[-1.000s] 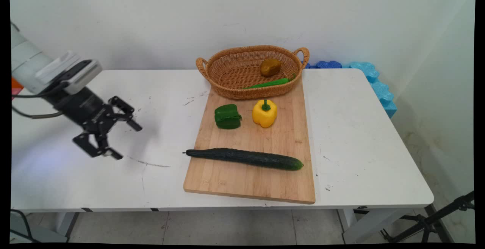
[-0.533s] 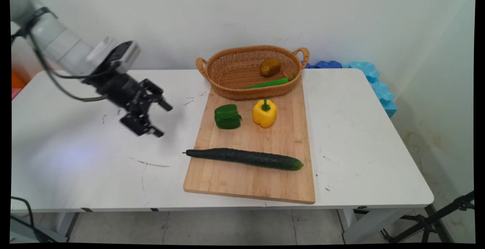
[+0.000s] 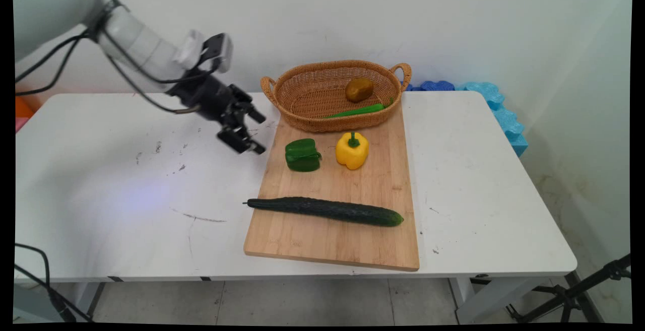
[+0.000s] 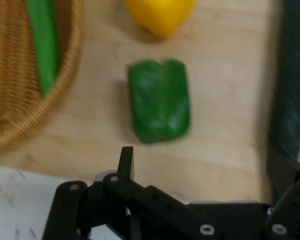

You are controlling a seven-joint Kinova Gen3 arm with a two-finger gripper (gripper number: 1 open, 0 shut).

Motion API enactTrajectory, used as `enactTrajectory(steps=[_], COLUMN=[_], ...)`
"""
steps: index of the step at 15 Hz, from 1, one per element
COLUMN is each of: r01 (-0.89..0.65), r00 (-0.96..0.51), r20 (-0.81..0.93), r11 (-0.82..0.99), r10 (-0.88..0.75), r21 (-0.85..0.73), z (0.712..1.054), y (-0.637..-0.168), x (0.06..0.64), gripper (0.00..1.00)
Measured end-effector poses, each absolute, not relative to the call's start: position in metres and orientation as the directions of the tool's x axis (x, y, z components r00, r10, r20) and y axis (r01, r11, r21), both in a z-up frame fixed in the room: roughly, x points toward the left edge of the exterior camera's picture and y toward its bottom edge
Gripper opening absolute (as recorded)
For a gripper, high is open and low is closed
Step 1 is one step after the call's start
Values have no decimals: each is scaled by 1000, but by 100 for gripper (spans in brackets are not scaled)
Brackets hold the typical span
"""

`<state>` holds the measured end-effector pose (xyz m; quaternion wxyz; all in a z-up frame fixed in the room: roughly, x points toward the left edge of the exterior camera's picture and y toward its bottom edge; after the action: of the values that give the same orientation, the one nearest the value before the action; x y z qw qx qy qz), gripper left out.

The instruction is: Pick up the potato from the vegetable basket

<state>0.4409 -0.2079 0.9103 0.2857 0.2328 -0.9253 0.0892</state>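
While hovering at the board's left edge: the gripper hangs above the table, fingers spread, holding nothing
Change: since 1.0 s ago the gripper has travelled from the table's left side toward the board and up toward the basket end; veg unmoved
Nearest thing: green pepper, just right of the fingertips, apart from them; in the hand view it lies ahead of the fingers
Beside it: yellow pepper, close to the green one, not touching
Cucumber: lies across the board's near half, stem end at the left edge
Basket: at the board's far end, holding a brown lump and a long green vegetable
Open room: bare table left of the board; bare strip between peppers and cucumber
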Motion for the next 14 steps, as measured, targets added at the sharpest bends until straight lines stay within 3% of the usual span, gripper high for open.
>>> enactTrajectory(steps=[14], r01=[-696], r00=[-585], r20=[645], r11=[713], r10=[-492], r21=[-87], z=[898], y=[-336], x=[360], gripper=[100])
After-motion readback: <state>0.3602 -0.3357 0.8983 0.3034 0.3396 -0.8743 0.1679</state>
